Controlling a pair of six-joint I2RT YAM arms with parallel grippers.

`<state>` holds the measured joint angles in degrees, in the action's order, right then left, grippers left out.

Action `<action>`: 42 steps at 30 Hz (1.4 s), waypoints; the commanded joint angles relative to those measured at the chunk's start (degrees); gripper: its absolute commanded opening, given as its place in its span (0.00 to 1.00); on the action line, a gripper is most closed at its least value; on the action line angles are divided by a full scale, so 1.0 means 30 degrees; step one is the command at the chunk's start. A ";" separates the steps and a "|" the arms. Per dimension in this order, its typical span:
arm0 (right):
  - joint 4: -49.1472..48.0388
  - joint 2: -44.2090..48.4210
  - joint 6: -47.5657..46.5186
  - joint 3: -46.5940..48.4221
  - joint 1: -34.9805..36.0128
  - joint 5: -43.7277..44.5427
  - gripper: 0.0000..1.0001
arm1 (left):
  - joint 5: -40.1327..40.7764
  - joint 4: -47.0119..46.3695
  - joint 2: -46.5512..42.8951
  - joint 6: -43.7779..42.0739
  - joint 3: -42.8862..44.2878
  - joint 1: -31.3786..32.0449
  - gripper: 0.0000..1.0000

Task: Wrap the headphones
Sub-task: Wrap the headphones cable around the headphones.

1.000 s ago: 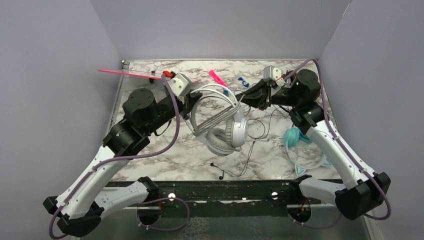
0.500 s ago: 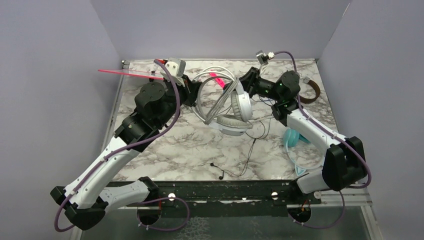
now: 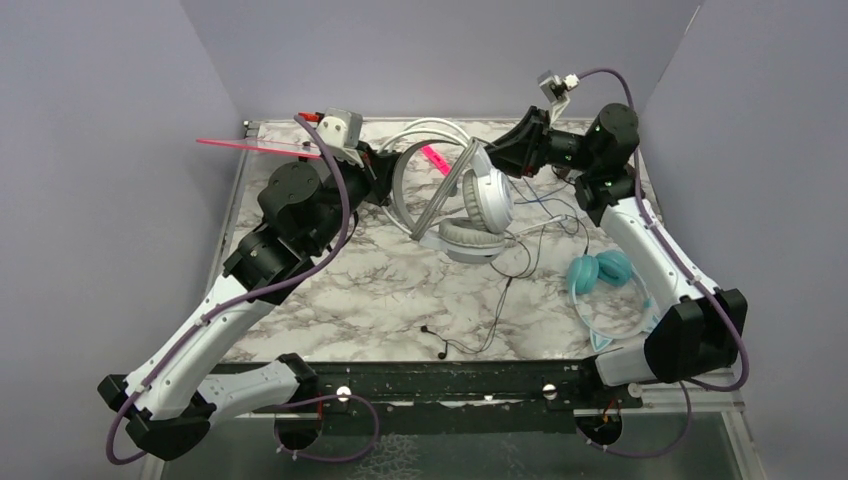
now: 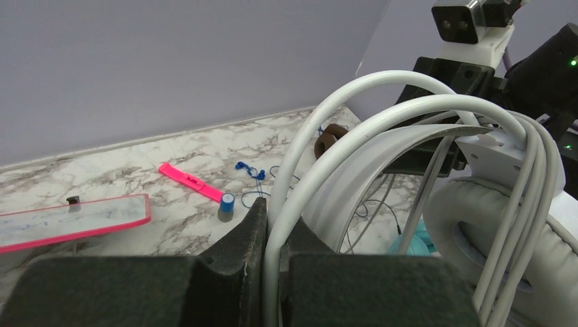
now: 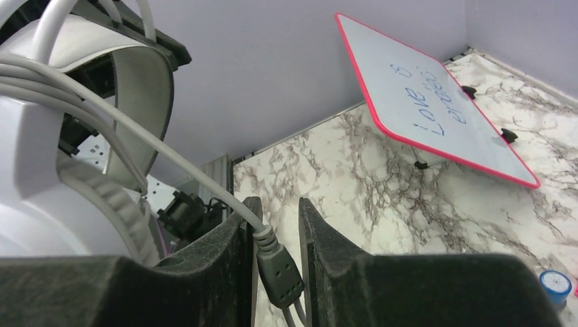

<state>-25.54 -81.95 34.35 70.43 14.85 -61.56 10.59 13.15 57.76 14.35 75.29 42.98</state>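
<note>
The marble table [image 3: 380, 290] has both arms reaching to its far side, where they hold the white-grey headphones [image 3: 480, 205] up betw. them, above the far-middle of the table.

The left gripper [image 4: 272, 218] is at the left of the band. Its fingers are closed tight on the white band, w/ nearly no gap.

The right gripper [image 5: 272, 211] is at the right, next to the cup. Its fingers stand a little apart. The grey splitter [image 5: 276, 269] of the cord hangs betw. them and does not look pinched.

The cord [image 4: 538, 170] lies in several turns over the band, so I judge this set approx. wrapped; only the splitter end is left to tuck in.

The whiteboard [image 3: 250, 147] leans at the far left.

The teal headphones [image 3: 600, 272] lie flat near the right arm, not wrapped as far as I see. A thin dark cable [image 3: 500, 300] lies loose on the table; whose it is I cannot tell.

The small brown set [image 4: 329, 136] is far right, mostly hidden, so its cord status is unknown. I judge two sets are left to do.
</note>
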 commanded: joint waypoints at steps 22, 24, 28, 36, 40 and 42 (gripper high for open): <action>-0.7946 0.0395 0.5413 -0.4177 -0.0235 -0.2724 0.36 | -0.0009 -0.3635 -0.0950 0.4928 0.2023 0.0171 0.00; -0.7405 0.0736 0.4977 -0.4432 -0.0234 -0.2398 0.38 | 0.0345 -0.3459 -0.0850 0.5118 0.2203 0.0146 0.00; -0.3235 0.2516 0.1928 -0.4792 -0.0308 -0.0925 0.53 | 0.1860 -0.2463 -0.0611 0.5788 0.2838 0.0154 0.00; -0.3172 0.5155 0.1540 -0.5741 -0.0941 0.0431 0.76 | 0.2197 -0.2707 -0.0194 0.6979 0.3198 0.0145 0.00; -0.9023 0.4089 0.4408 -0.6218 -0.0827 0.0128 0.87 | 0.1788 -0.3127 0.0141 0.7307 0.3382 0.0146 0.00; -0.9725 0.3693 0.4634 -0.5803 -0.0542 0.0146 0.87 | 0.1676 -0.3158 0.0268 0.7396 0.3587 0.0153 0.00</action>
<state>-43.46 -68.23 43.09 52.90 12.34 -61.71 15.68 9.43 58.28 32.34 82.76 43.27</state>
